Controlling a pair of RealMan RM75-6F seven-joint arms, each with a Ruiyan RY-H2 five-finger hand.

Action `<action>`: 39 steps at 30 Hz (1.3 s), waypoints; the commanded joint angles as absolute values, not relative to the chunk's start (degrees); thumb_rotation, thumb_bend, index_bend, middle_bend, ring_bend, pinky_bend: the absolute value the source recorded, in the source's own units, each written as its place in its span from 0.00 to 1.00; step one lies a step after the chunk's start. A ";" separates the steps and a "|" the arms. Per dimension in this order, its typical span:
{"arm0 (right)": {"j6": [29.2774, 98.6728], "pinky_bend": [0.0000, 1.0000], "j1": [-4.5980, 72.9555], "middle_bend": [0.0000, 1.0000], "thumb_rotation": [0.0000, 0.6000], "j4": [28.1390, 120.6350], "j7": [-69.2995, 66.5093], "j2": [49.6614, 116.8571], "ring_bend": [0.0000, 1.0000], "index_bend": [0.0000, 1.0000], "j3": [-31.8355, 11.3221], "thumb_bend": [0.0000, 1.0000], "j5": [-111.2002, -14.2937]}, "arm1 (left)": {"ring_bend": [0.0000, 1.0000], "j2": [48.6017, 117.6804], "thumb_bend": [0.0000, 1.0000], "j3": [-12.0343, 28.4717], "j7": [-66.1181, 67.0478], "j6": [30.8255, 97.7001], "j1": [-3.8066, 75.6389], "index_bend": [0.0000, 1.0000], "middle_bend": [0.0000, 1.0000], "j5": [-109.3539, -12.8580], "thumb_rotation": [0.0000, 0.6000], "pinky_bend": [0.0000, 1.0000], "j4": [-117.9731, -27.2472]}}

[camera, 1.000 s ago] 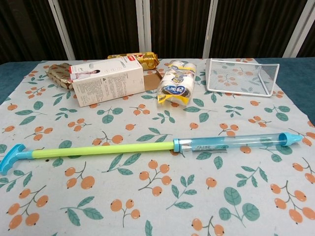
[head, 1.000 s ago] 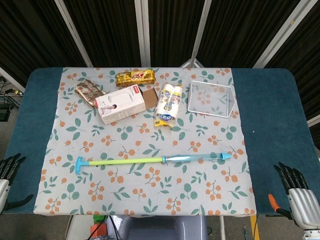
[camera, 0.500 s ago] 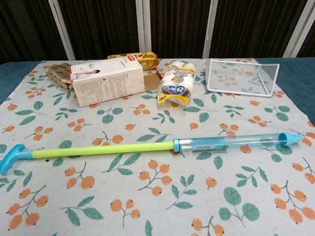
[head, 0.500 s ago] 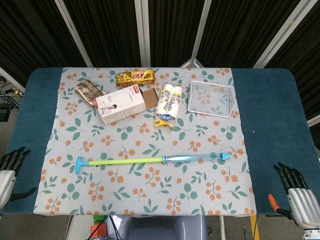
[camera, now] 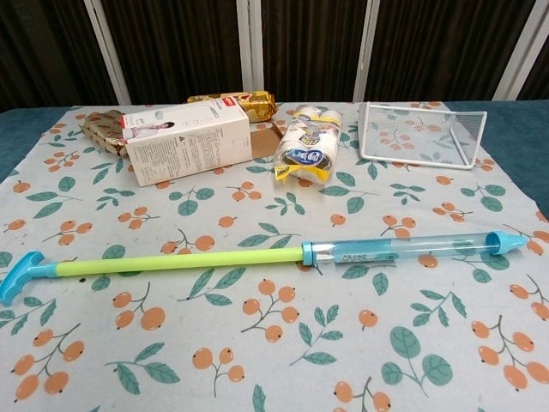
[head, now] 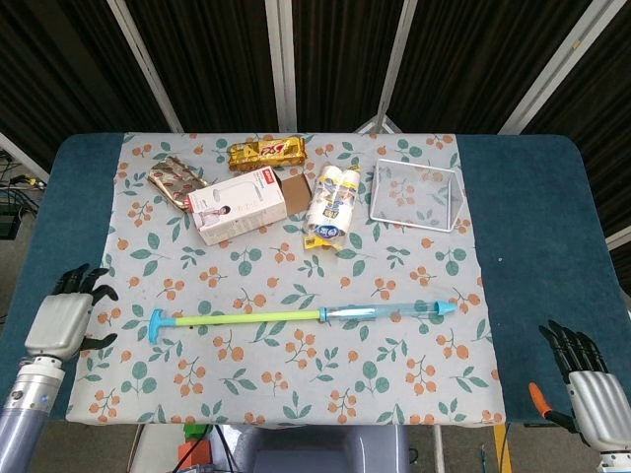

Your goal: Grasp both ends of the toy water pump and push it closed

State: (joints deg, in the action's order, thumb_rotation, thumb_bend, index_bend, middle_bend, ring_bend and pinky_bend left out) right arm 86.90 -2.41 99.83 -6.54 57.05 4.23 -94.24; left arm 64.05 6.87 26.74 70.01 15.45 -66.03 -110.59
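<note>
Fingers point(head: 77, 279) of both empty hands appear only from the head camera, pump point(camera: 257, 257) untouched

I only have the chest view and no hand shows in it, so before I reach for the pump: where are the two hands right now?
Observer: The left hand is over the blue table edge, left of the toy water pump and apart from its handle end.
Operator: And the right one?
Observer: The right hand sits at the lower right corner of the head view, past the cloth, nearer the robot than the pump's nozzle.
Operator: Is either holding anything?
Observer: No. Both have fingers spread and hold nothing.
</note>
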 commanded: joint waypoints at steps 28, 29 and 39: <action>84.79 0.00 -1.59 0.00 1.00 100.76 -7.66 56.64 0.00 0.00 4.16 0.42 -92.73 | 0.15 84.93 0.28 8.13 46.30 71.25 27.86 0.46 0.27 -45.85 1.00 0.25 -100.82; 84.79 0.00 -1.59 0.00 1.00 100.77 -7.69 56.63 0.00 0.00 4.15 0.42 -92.70 | 0.15 85.19 0.28 7.98 46.41 71.34 27.96 0.47 0.27 -45.60 1.00 0.25 -100.77; 85.02 0.00 -1.68 0.00 1.00 100.79 -7.87 56.64 0.00 0.00 4.14 0.42 -92.72 | 0.15 87.29 0.32 6.86 47.34 72.28 28.90 0.49 0.27 -44.19 1.00 0.25 -99.92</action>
State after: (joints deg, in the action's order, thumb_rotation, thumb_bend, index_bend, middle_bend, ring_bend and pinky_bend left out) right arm 85.02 -1.68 100.79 -7.88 56.64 4.14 -92.71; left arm 87.07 6.85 47.34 72.17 28.80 -44.44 -100.11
